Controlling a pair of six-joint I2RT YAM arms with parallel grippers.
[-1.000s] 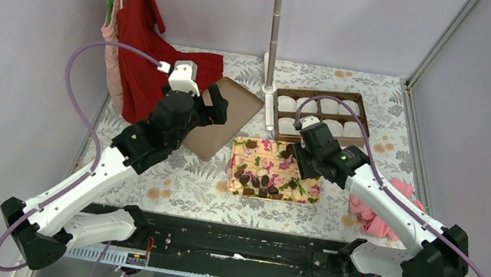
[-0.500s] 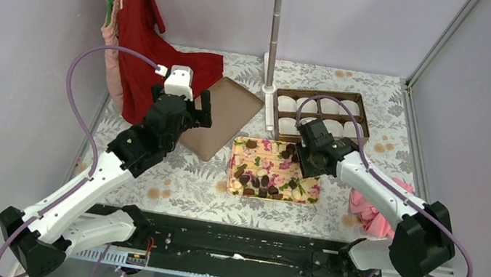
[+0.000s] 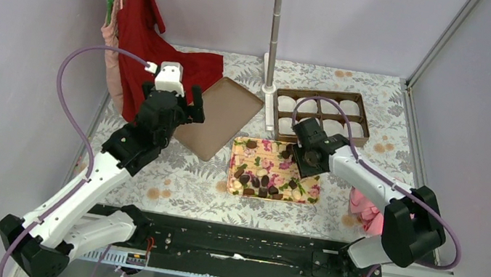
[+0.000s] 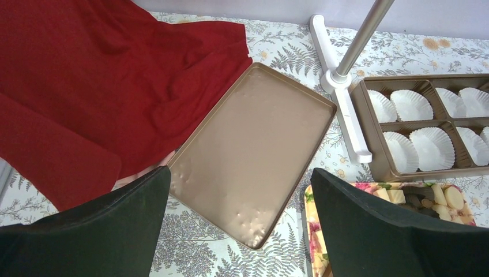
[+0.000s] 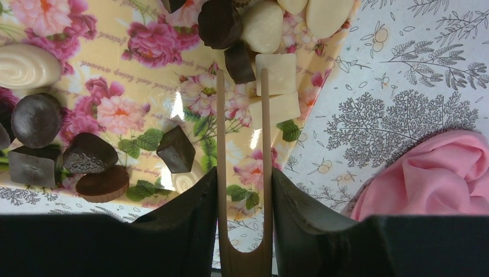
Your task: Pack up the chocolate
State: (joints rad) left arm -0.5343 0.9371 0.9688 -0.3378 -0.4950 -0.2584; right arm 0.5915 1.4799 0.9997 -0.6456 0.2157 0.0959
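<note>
Chocolate (image 5: 36,119): small dark pieces, loose on floral tray (image 5: 115,69). Judged light, hard, smooth, easily scuffed; best nipped across the flanks. Right pincer (image 5: 243,196), over tray's right end, clamps wooden tongs (image 5: 219,144). Left pincer (image 4: 236,179), left of tray, spread, empty.

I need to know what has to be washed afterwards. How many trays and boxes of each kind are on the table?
Floral tray: 1
Plain brown tray: 1
Divided brown box: 1
Total: 3
</note>
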